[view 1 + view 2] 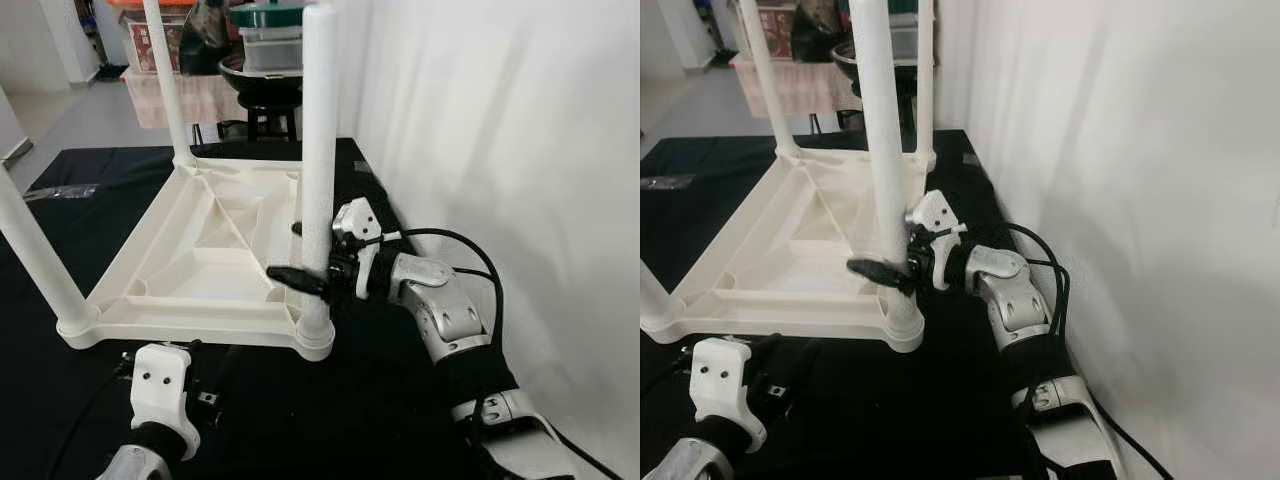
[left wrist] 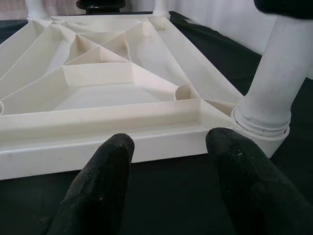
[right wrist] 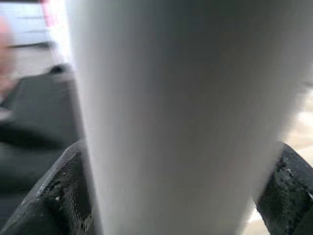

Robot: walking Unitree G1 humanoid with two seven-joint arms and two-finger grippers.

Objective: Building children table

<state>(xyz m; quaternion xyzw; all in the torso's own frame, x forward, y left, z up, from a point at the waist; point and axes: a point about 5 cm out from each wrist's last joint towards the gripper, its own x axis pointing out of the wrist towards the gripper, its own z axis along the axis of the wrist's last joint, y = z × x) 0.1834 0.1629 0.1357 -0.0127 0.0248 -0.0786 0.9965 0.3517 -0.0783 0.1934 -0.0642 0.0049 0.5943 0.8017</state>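
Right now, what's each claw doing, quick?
Left claw: open, empty, in front of the upturned tabletop.
Right claw: shut on the near-right table leg.

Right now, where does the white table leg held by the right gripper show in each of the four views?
Left eye view: the table leg stands upright right of centre, the right gripper clamped low on it.
Right eye view: left of centre.
Left wrist view: its base at the right edge.
Right wrist view: close up, between the fingers.
Shared landmark: the upturned tabletop.
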